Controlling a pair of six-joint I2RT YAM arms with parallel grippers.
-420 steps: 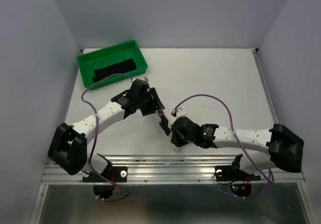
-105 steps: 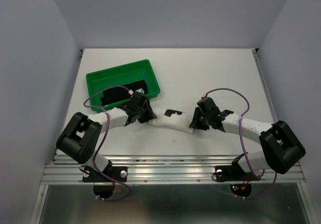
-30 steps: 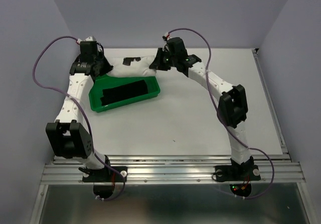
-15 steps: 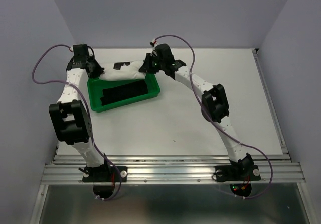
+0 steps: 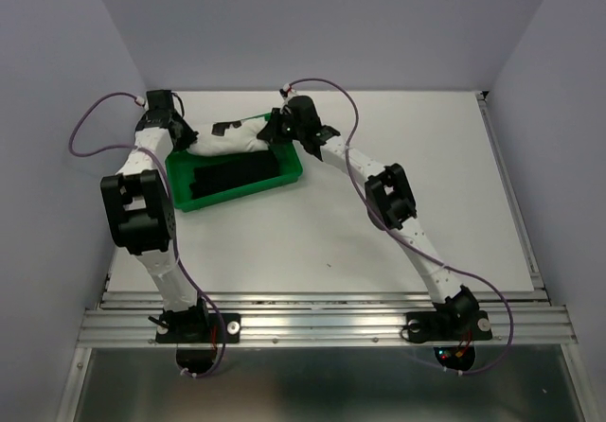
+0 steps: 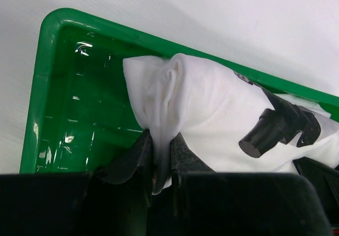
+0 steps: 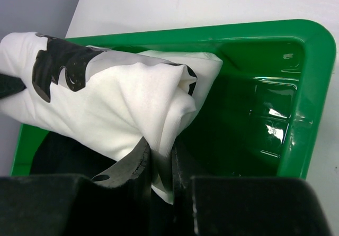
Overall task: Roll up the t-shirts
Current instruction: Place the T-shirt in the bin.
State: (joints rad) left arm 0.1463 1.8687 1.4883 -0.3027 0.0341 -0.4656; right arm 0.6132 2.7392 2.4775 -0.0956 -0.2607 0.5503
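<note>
A white t-shirt point(image 5: 227, 140) with a black print is rolled into a sausage shape and hangs between my two grippers over the back part of the green tray point(image 5: 288, 175). My left gripper point(image 5: 186, 138) is shut on its left end. In the left wrist view the cloth point(image 6: 206, 114) is pinched between the left gripper's jaws point(image 6: 160, 156). My right gripper point(image 5: 273, 131) is shut on the right end. In the right wrist view the cloth point(image 7: 116, 103) is clamped in the right gripper point(image 7: 161, 164), inside the tray point(image 7: 312, 88).
A dark rolled garment point(image 5: 232, 171) lies in the front half of the tray and shows under the white roll in the right wrist view point(image 7: 53, 151). The tray stands at the table's back left, near the left wall. Both arms stretch far across the white table point(image 5: 398, 157).
Both grippers carried the rolled t-shirt from the near middle of the table to the back left. Over the last second it came down over the back part of the tray.
</note>
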